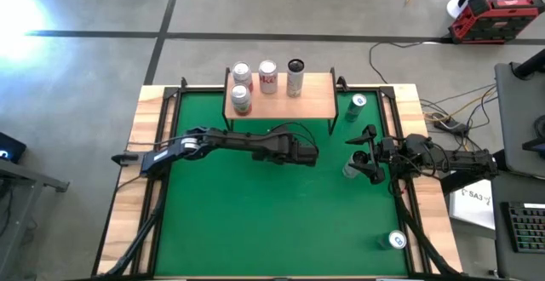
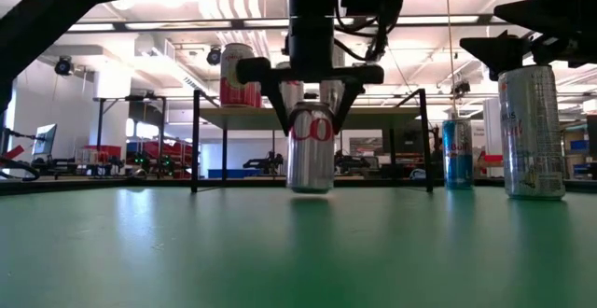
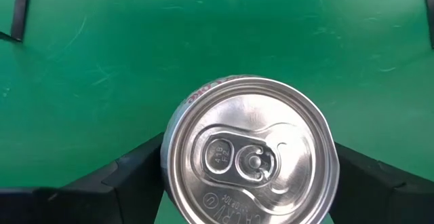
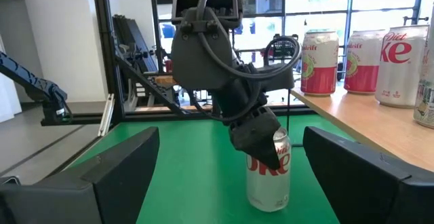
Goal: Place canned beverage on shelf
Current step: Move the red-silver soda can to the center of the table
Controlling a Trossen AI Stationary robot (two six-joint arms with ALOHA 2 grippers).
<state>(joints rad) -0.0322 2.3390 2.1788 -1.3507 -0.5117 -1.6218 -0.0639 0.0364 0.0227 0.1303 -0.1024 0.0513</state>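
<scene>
A silver Diet Coke can (image 2: 311, 154) stands upright on the green mat (image 1: 255, 221), in front of the shelf (image 1: 311, 104). Several cans (image 1: 267, 77) stand on that light-wood board. My left gripper (image 2: 311, 121) comes down slanting over the can, with one open finger on each side of its upper part. The can's top (image 3: 249, 153) fills the gap between the fingers. At the table's right edge my right gripper (image 1: 371, 157) waits open, pointing level toward the left, with nothing between its fingers. My left gripper's fingers (image 2: 278, 98) stand close against the two sides of the can's upper wall (image 2: 297, 126), coming from above at a slant. I cannot tell whether they touch it. The can's base is on the mat.
A tall silver can (image 1: 352, 169) stands just below my right gripper. A blue-green can (image 1: 358, 103) stands right of the shelf, and another can (image 1: 397, 240) stands near the front right corner. The shelf's thin black legs (image 2: 195, 140) stand behind the can.
</scene>
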